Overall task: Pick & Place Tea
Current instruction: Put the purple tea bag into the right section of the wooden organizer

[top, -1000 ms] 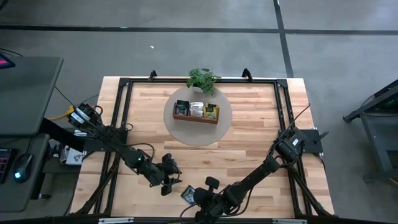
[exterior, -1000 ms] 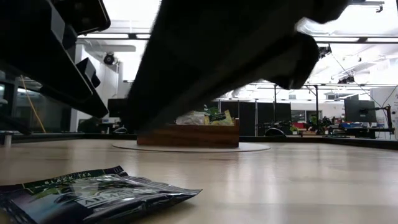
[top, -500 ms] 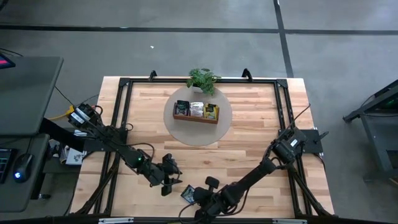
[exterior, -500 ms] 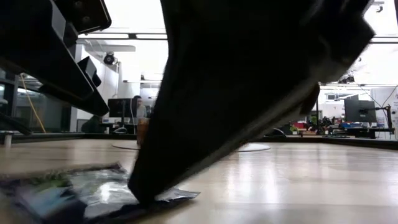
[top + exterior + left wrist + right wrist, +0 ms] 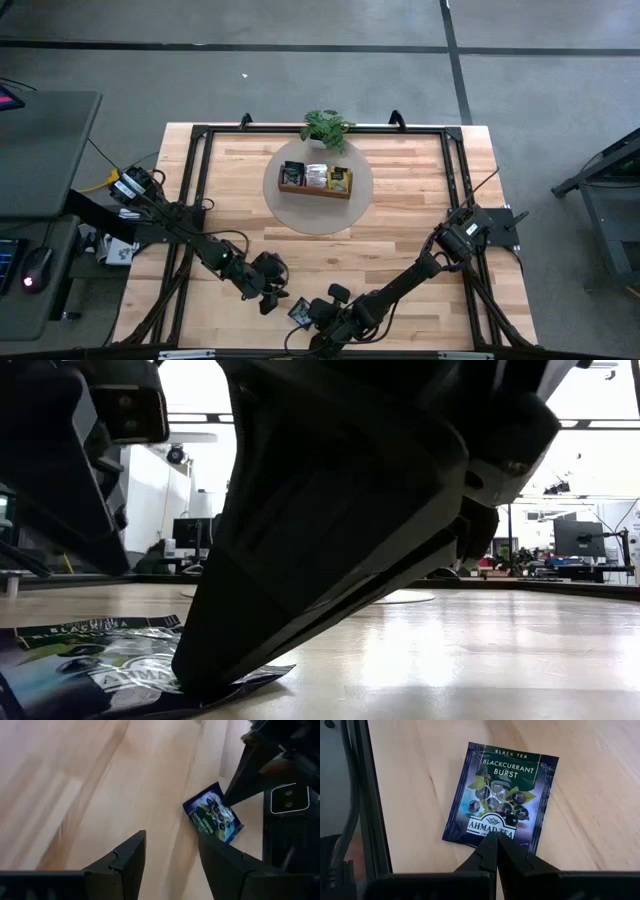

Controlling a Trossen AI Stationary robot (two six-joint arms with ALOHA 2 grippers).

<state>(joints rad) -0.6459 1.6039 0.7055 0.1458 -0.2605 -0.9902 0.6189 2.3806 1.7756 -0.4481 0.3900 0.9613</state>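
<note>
Loose sachet: a dark blue, flat, square tea-bag sachet [image 5: 499,802] printed "Black Tea" and "Blackcurrant Burst" lay flat on the pale wooden table [image 5: 400,240], near its front edge, between the two arms.
Right gripper: the right gripper [image 5: 495,851] was down at that sachet's lower edge, its two dark fingertips pressed together with no gap, their tip on or just over the edge; whether they pinched the foil could not be told.
Low view: a dark finger [image 5: 300,560] came down onto the sachet's edge [image 5: 90,670].
Left gripper: the left gripper [image 5: 170,865] hung just beside the sachet, its fingers spread apart and holding nothing.
Tray: a brown wooden three-compartment tray [image 5: 315,189] stood on a round grey mat [image 5: 300,215] at the table's far middle, with a dark, a white and a yellow-green sachet standing in it.
Plant: a small green potted plant [image 5: 325,127] stood just behind the tray.
</note>
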